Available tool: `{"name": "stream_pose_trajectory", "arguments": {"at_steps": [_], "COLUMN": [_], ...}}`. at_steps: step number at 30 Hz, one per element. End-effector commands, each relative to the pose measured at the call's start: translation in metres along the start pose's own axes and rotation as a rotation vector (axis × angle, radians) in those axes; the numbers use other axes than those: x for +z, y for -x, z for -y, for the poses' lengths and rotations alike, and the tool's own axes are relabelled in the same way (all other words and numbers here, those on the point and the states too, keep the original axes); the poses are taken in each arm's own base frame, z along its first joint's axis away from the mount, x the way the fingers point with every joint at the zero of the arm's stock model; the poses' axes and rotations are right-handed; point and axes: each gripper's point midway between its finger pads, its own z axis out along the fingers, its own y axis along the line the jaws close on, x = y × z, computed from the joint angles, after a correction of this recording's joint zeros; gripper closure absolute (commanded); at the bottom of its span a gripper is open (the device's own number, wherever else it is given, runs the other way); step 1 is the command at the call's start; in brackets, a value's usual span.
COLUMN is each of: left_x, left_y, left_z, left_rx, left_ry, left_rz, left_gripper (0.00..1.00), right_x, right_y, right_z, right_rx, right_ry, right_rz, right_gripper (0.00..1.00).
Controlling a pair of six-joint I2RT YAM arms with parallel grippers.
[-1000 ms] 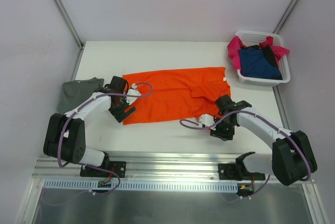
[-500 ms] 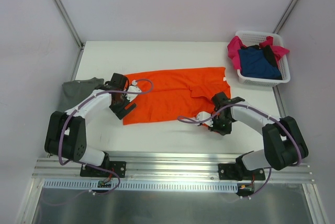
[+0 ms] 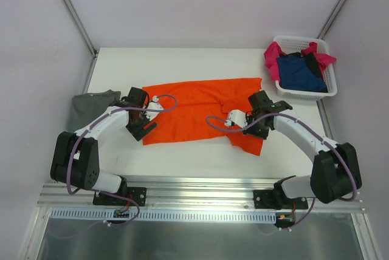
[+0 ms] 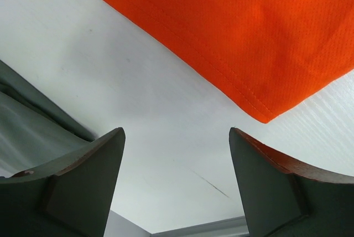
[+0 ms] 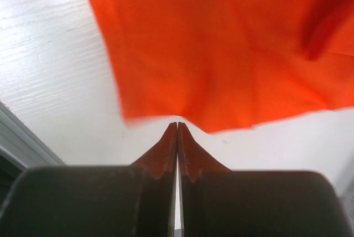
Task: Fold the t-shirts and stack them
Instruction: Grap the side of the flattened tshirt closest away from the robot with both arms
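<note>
So the orange t-shirt [image 3: 200, 108] is lying spread out flat in the middle of the white table [image 3: 182, 160], long side running left to right, and its near right corner sticks out toward the front edge in a loose flap. The right tool [image 3: 256, 127] sits right over that end of the shirt. In the wrist view the right tool [image 5: 177, 125] has its two fingers squeezed tight together with no gap, and the tips sit right at the blurry hem of the orange t-shirt [image 5: 221, 49]. Honestly I can't tell whether a bit of cloth is actually pinched in there or not. The left tool [image 3: 143, 129] hangs over the shirt's near left corner. From its own camera the left tool [image 4: 176, 137] is spread wide with nothing between the fingers, just bare table [image 4: 138, 98] below, and the corner of the orange t-shirt [image 4: 249, 32] is a little past the tips. The grey-green t-shirt [image 3: 91, 107] is off at the table's left edge, beside the left arm, and it also shows at the side of the left wrist view [image 4: 27, 126]. Over in the far right corner there's a white basket [image 3: 304, 95] with the magenta t-shirt [image 3: 270, 56] draped over its rim and the navy t-shirt [image 3: 301, 73] bunched up inside.
</note>
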Motion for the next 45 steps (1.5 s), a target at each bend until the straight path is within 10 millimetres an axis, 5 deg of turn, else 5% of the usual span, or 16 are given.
{"name": "stream_pose_trajectory", "arguments": {"at_steps": [1,10,12,15,21,31,40,41,43,45], "left_x": [-0.005,0.003,0.002,0.0,-0.002,-0.002,-0.003,-0.003,-0.002,-0.002], "left_y": [-0.009,-0.031,-0.03,-0.026,-0.025,-0.012,-0.011,-0.011,-0.012,-0.011], "left_z": [0.007,0.035,0.034,0.033,0.027,0.02,0.017,0.017,0.018,0.019], "left_rx": [0.04,0.156,0.147,0.128,0.136,0.122,0.121,0.122,0.122,0.119], "left_ry": [-0.004,-0.045,-0.039,-0.035,-0.017,-0.017,-0.008,-0.009,-0.014,-0.017], "left_rz": [-0.004,-0.042,-0.037,-0.029,-0.037,-0.041,-0.049,-0.051,-0.052,-0.048], "left_gripper": [0.24,0.25,0.25,0.24,0.22,0.22,0.21,0.21,0.21,0.21], "right_x": [-0.049,-0.052,-0.046,-0.025,0.006,0.024,0.047,0.048,0.047,0.042], "right_y": [0.018,0.014,0.01,-0.004,-0.021,-0.014,-0.023,-0.023,-0.021,-0.017], "right_z": [0.016,0.001,-0.012,-0.034,-0.043,-0.04,-0.046,-0.045,-0.042,-0.037], "right_rx": [0.022,0.033,0.029,0.012,-0.078,-0.073,-0.076,-0.074,-0.061,-0.04], "right_ry": [-0.095,-0.064,-0.012,0.055,0.038,0.055,0.117,0.119,0.123,0.112], "right_rz": [0.079,0.089,0.085,0.059,0.05,0.073,0.022,0.019,0.021,0.028], "right_gripper": [0.99,0.98,0.68,0.59,0.56,0.55,0.58,0.63,0.9,1.0]}}
